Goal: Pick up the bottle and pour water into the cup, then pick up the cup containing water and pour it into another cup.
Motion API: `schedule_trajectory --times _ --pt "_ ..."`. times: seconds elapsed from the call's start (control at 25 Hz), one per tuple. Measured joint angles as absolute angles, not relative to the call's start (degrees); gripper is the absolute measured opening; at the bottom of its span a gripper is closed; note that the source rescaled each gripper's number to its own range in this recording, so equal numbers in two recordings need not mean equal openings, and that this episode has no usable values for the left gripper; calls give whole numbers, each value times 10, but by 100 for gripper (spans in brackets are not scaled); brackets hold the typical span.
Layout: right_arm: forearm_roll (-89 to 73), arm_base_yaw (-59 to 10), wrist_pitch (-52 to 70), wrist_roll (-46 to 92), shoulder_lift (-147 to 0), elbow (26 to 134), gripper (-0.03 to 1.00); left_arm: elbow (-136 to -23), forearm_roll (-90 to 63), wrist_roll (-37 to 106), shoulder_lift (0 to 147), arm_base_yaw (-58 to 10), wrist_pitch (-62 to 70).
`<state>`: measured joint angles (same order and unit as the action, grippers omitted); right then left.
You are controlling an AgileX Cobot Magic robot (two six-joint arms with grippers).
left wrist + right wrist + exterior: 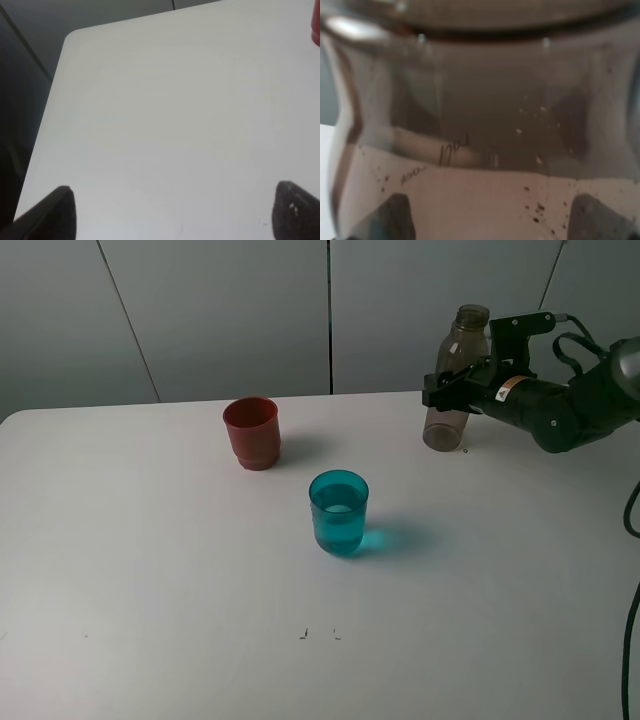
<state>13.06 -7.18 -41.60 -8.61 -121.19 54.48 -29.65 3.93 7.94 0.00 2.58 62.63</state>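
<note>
The smoky grey-brown bottle (466, 340) stands upright at the back right of the table, uncapped. My right gripper (450, 390) is shut on its middle, coming in from the right. In the right wrist view the bottle (485, 115) fills the frame, with the gripper (492, 220) astride it. The teal cup (339, 512) sits near the table's middle with water in it. The red cup (251, 432) stands behind it to the left, upright. My left gripper (172, 215) is open over bare table, nothing between its fingers; a sliver of the red cup (316, 25) shows at the frame edge.
The white table (150, 570) has a rounded far left corner (75, 37) with dark floor beyond it. A grey panelled wall runs behind the table. A black cable (630, 640) hangs at the right edge.
</note>
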Motion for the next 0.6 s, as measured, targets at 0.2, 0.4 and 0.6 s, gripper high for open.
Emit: schedule_trajectory --times 0.2,0.4,0.6 --pt "133 -72 -416 -108 -1212 545 74 -297 39 79 0 26 626" --pt "150 -72 -415 -130 -1213 545 99 -297 39 79 0 26 626" --pt "160 -72 -372 -136 -1210 545 99 -297 39 79 0 26 626"
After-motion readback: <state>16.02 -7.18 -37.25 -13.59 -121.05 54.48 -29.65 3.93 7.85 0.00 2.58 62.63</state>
